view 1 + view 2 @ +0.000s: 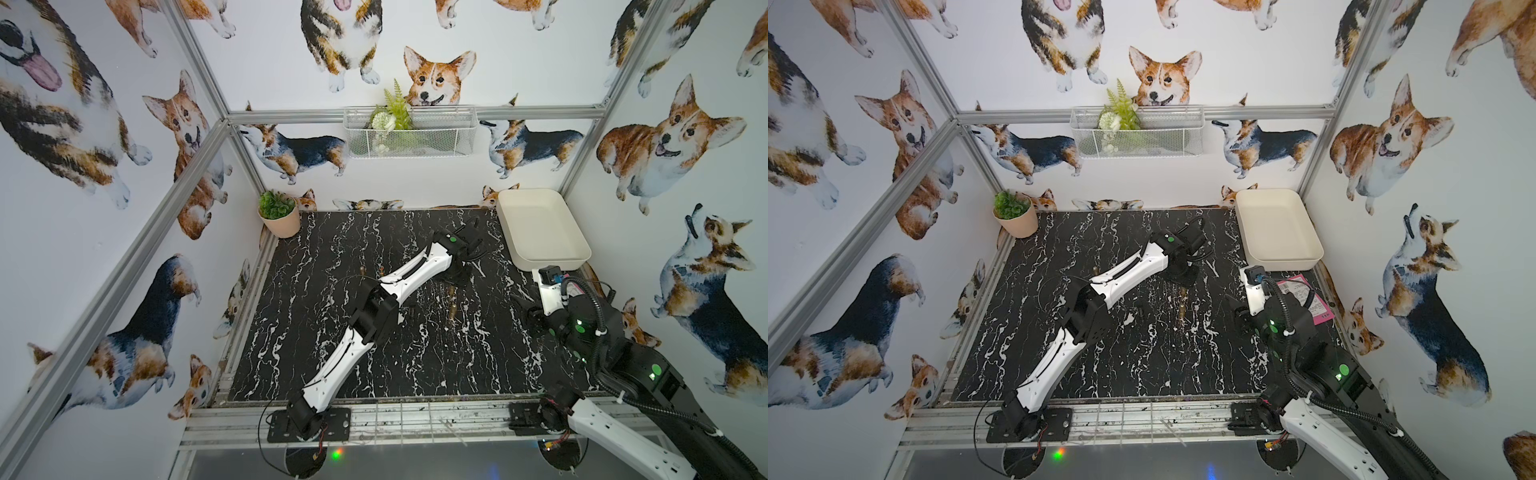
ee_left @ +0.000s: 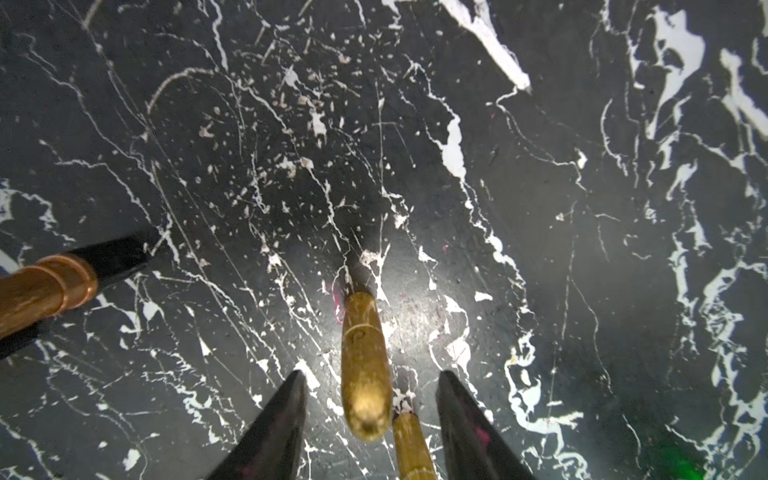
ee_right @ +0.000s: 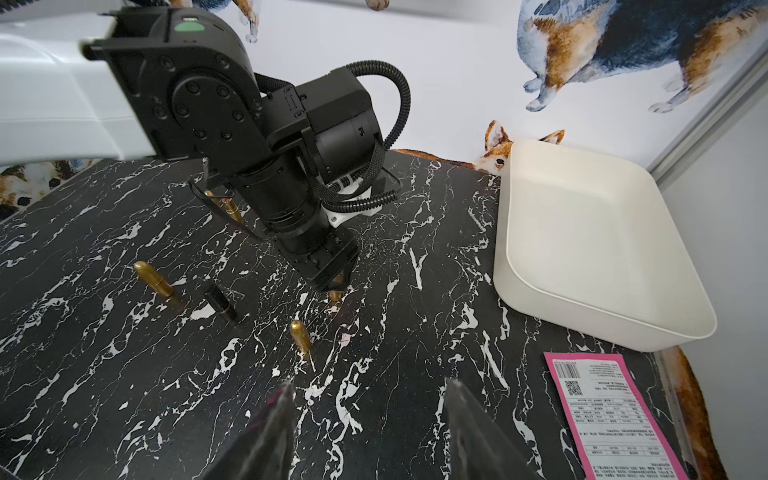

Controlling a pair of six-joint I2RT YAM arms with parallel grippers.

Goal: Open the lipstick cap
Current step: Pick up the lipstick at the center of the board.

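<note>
We've got the left gripper (image 2: 372, 376) over the upright gold lipstick (image 2: 361, 340), mid marble table (image 2: 540, 208), fingers spread either side, no contact. We centre, close low, and leave the cap end for the right gripper (image 3: 370, 384), spread and empty.

2 blk/wht arms (image 1: 415, 270), green dots (image 1: 451, 239)

Shiny gold-metal lipstick (image 2: 365, 365) — scuffed marble-look table (image 2: 582, 291)
</note>
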